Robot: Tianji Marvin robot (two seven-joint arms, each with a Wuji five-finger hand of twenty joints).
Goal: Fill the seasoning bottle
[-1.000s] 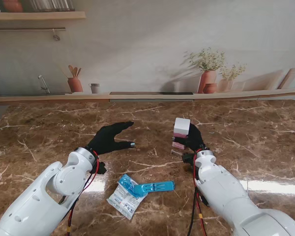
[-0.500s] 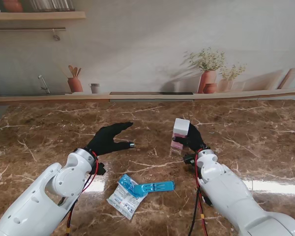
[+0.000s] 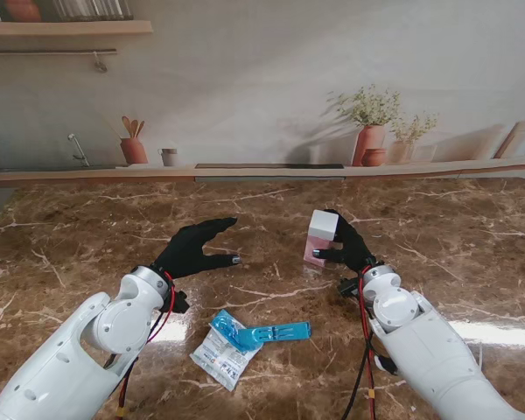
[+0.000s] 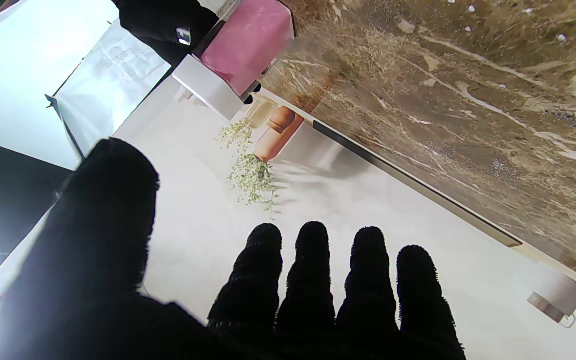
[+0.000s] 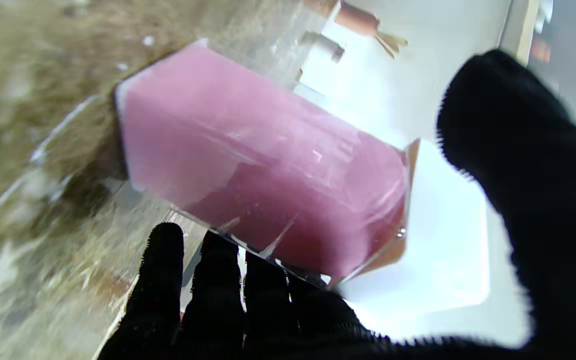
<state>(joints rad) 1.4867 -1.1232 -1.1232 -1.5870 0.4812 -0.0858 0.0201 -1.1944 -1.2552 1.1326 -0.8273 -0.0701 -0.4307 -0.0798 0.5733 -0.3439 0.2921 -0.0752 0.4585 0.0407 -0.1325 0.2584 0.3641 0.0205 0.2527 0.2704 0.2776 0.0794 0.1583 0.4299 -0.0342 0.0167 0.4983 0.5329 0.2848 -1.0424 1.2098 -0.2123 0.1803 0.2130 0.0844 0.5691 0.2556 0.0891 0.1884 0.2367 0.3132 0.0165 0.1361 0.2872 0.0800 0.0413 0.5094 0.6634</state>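
Your left hand [image 3: 192, 248] hovers over the table [image 3: 87, 236], fingers spread, holding nothing. Torn blue-and-white seasoning sachet [image 3: 236, 343] lies nearer to you, btwn both arms, long axis running aslant. Seasoning bottle [image 3: 320, 237], pink contents w/ white cap, stands upright right of centre; right hand [image 3: 346, 248] is open beside it, not gripping it. Left hand's nearer the sachet, so I'd reach w/ that.

No text, label, brand or number can be read in any view. The crumpled white and blue plastic sachet [image 3: 220, 354] on the brown marble table [image 3: 87, 236] carries dark print, too small to make out. The clear, pink-filled, white-capped seasoning bottle [image 3: 320, 238] shows no lettering.
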